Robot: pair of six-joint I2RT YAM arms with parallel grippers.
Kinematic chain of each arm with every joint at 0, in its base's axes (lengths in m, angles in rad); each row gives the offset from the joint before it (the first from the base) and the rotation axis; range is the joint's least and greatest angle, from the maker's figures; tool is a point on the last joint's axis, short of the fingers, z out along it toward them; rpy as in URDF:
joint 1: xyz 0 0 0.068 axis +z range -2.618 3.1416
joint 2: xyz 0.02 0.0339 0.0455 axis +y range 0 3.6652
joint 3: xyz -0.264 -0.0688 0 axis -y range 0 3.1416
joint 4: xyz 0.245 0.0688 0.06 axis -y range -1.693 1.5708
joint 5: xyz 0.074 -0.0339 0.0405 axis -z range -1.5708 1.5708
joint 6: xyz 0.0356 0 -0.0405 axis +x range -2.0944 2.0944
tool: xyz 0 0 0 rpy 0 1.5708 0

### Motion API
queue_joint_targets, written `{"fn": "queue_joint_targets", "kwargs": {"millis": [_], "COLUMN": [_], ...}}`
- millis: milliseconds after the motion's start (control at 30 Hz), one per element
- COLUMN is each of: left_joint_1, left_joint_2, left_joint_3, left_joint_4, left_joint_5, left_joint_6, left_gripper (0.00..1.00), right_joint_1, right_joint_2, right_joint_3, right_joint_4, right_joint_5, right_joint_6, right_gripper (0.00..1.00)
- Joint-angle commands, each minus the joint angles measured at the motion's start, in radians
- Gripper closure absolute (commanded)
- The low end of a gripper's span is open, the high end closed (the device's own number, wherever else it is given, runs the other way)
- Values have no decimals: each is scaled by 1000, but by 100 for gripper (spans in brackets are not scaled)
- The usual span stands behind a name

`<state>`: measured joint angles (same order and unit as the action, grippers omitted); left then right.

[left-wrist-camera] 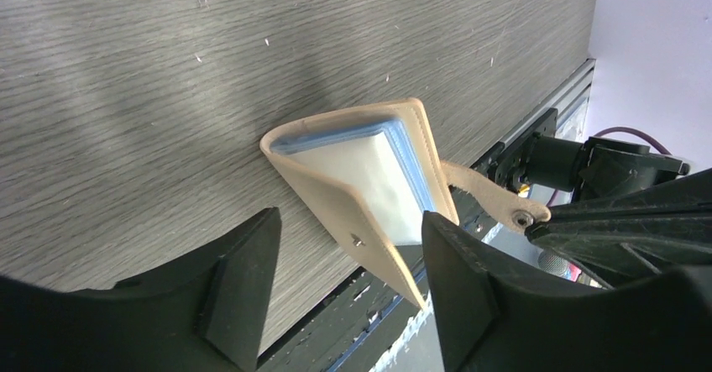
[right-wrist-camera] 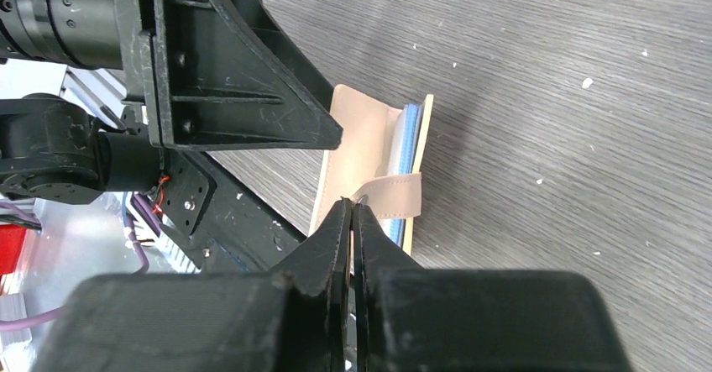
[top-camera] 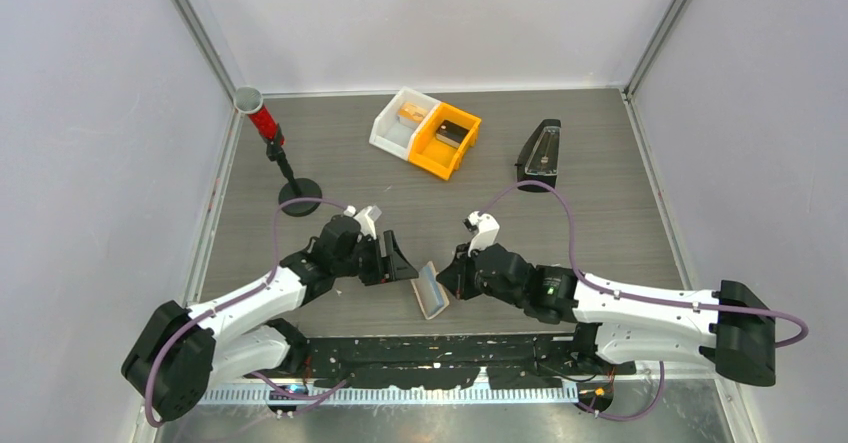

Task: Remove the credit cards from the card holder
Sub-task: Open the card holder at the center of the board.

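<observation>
Right tool [right-wrist-camera: 353, 209] tight on the card holder [left-wrist-camera: 336, 204] tab; left tool [left-wrist-camera: 351, 221] wide, credit cards [left-wrist-camera: 378, 175] just ahead of it

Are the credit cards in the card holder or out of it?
In. The credit cards sit between the card holder's tan flaps, blue edges showing; the right gripper pinches its tab.

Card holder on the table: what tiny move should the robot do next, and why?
Probably the left pincer should ease forward and close on the cards. The right pincer is shut on the tab of the card holder, which gapes open; the blue-edged cards sit inside, and the left pincer is open right in front of them.
</observation>
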<state>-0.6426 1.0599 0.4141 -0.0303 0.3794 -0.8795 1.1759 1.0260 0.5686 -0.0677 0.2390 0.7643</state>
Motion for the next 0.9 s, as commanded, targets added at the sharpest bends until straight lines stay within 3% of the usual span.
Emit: {"fn": "queue_joint_targets", "kwargs": {"millis": [0, 167, 867], "left_joint_1": [-6, -6, -6], "left_joint_2": [-11, -11, 30], "left_joint_3": [-11, -11, 22], "left_joint_4": [47, 33, -40], "left_joint_5": [12, 0, -22], "left_joint_6": [10, 33, 84], "left_gripper": [40, 56, 65], "right_joint_1": [-13, -50, -100], "right_joint_2": [-52, -91, -166], "right_joint_3": [-22, -63, -170], "right_joint_4": [18, -2, 8], "right_joint_5": [40, 36, 45], "right_joint_6": [23, 31, 40], "right_gripper": [95, 95, 92]}}
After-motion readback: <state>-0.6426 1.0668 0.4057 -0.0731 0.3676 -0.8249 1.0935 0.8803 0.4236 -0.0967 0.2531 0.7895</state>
